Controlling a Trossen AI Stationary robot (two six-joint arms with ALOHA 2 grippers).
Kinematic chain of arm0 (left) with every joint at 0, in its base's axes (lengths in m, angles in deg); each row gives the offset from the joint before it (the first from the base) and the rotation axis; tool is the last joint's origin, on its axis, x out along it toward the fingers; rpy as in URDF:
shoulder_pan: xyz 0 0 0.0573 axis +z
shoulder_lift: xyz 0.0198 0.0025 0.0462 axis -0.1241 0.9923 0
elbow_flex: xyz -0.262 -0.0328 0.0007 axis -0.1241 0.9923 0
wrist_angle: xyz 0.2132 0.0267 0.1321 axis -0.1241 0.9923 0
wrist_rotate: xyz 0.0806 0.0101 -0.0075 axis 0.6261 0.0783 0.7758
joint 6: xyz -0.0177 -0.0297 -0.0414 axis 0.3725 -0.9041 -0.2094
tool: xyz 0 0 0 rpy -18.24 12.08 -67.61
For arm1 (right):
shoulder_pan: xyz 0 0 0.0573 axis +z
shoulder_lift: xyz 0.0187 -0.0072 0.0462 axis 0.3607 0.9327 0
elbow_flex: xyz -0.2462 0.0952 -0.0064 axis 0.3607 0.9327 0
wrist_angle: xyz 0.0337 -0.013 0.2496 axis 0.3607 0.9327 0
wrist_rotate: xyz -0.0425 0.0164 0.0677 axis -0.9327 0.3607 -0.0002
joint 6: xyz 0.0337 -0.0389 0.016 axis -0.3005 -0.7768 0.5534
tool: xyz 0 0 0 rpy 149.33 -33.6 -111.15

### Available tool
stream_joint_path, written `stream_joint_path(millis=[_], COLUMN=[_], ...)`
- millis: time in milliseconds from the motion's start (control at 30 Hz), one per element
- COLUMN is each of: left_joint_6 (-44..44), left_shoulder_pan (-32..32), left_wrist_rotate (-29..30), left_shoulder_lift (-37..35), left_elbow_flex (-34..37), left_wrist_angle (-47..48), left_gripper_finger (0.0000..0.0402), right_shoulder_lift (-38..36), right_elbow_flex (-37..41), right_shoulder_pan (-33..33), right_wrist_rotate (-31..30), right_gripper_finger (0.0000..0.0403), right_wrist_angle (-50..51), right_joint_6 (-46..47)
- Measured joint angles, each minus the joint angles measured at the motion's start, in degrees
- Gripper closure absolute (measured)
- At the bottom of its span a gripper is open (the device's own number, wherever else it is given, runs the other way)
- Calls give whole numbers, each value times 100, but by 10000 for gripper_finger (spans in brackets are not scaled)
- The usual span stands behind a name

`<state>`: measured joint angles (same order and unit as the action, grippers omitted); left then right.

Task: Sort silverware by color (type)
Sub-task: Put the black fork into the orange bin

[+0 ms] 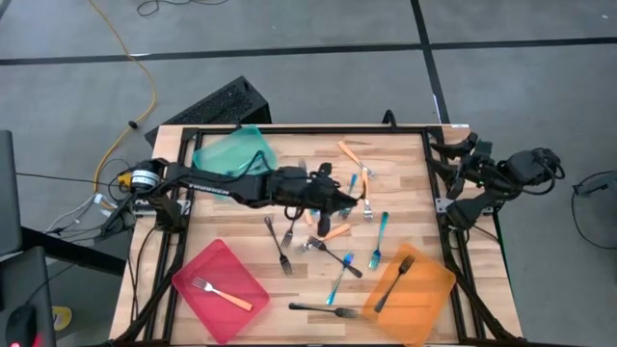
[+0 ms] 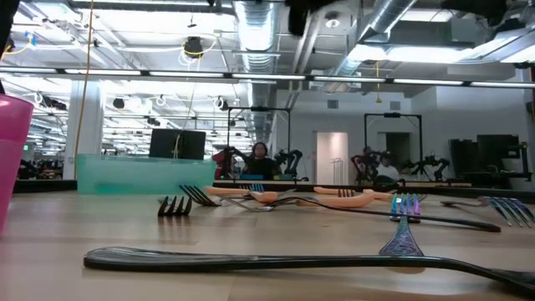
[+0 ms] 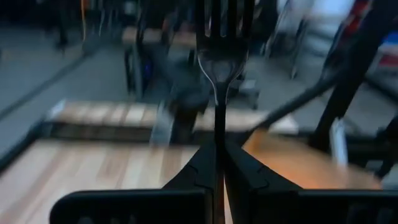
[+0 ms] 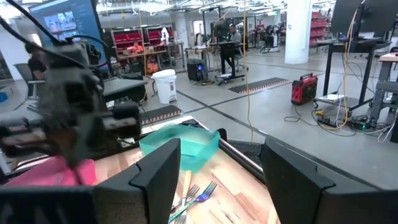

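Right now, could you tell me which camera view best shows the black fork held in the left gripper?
The left wrist view: the black fork stands upright, its handle pinched between the shut fingers. The high view shows only the left gripper over the table's middle, the fork hard to make out. The low and right wrist views do not show it.

A pale wooden tabletop (image 1: 241, 253) carries three translucent plastic trays. The teal tray (image 1: 234, 152) sits at the far left corner, the red tray (image 1: 220, 280) at the near left, and the orange tray (image 1: 413, 281) at the near right (the red and orange ones lie well apart). Beyond the far edge a black speckled box rests on the grey floor, with a yellow cable (image 1: 136, 60) trailing past it. A white bin (image 4: 166, 85) and a red box (image 4: 305, 88) stand in the room behind.
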<state>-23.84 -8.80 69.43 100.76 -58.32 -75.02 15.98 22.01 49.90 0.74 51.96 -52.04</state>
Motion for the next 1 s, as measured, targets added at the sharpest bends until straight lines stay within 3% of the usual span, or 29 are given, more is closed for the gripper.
stream_joint_path(millis=[167, 367, 533, 1000], left_joint_6=[-144, -561, -727, -1019], left_shoulder_pan=[-225, -361, -454, -800], left_wrist_rotate=[-355, -598, -1112, -2081], left_shoulder_lift=[209, 634, 1395, 3650], left_elbow_flex=[-3, -213, -1174, -4392], left_wrist_angle=[-1052, -1406, -1343, 323], left_gripper_finger=[401, 401, 401, 401], right_shoulder_lift=[-2, -2, -10, -9], right_elbow_flex=[1, 147, 407, 518], right_shoulder_pan=[-1, -23, -86, -149], right_wrist_rotate=[0, 0, -4, 1], right_gripper_finger=[161, 161, 161, 161], right_wrist_angle=[5, 15, -180, -281], right_joint_6=[-3, -19, 19, -12])
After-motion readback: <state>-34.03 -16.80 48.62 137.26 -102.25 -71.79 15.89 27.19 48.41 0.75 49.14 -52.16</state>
